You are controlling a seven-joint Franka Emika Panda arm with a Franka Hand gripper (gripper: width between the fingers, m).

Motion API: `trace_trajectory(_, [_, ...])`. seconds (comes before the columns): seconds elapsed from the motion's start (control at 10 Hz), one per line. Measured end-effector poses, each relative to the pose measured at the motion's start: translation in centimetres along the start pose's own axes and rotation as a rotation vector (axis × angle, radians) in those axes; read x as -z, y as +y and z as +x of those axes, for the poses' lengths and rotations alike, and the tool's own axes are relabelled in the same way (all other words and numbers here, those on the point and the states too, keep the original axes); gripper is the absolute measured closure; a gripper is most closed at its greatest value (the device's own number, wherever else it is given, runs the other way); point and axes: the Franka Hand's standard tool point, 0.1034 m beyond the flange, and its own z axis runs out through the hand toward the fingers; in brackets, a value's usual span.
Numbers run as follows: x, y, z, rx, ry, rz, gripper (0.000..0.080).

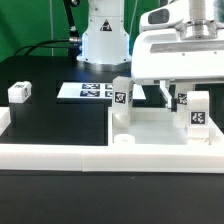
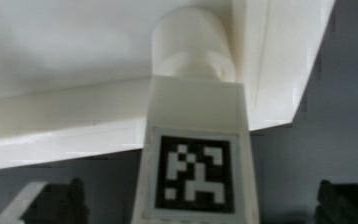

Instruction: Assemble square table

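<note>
The white square table top (image 1: 160, 128) lies on the black table at the exterior view's right, inside the white border wall. Three tagged legs stand upright on it, one on the left (image 1: 122, 100) and two on the right (image 1: 198, 112). A loose leg block (image 1: 20, 92) lies far left. My gripper (image 1: 172, 97) hangs over the top on the right. In the wrist view, a tagged leg (image 2: 197, 150) rises from a corner of the top (image 2: 87, 70). My gripper (image 2: 202, 205) is open, with dark fingertips (image 2: 60, 203) apart on either side of the leg, not touching it.
The marker board (image 1: 92, 91) lies flat behind the table top, in front of the robot base (image 1: 103, 40). The long low white border wall (image 1: 60, 152) runs along the front and up the middle. A small white knob (image 1: 125, 143) sits on the table top.
</note>
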Motion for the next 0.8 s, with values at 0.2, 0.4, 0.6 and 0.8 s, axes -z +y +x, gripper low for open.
trace_trajectory(0.2, [1.3, -0.3, 0.5, -0.073, -0.137, 0.006, 0.0151])
trace_trajectory(0.4, [1.0, 1.0, 0.7, -0.082, -0.158, -0.010, 0.0151])
trace_trajectory(0.6, [1.2, 1.1, 0.0, -0.090, -0.366, 0.002, 0.0151])
trace_trajectory(0.8, [1.3, 1.6, -0.1, -0.091, -0.450, 0.000, 0.0151])
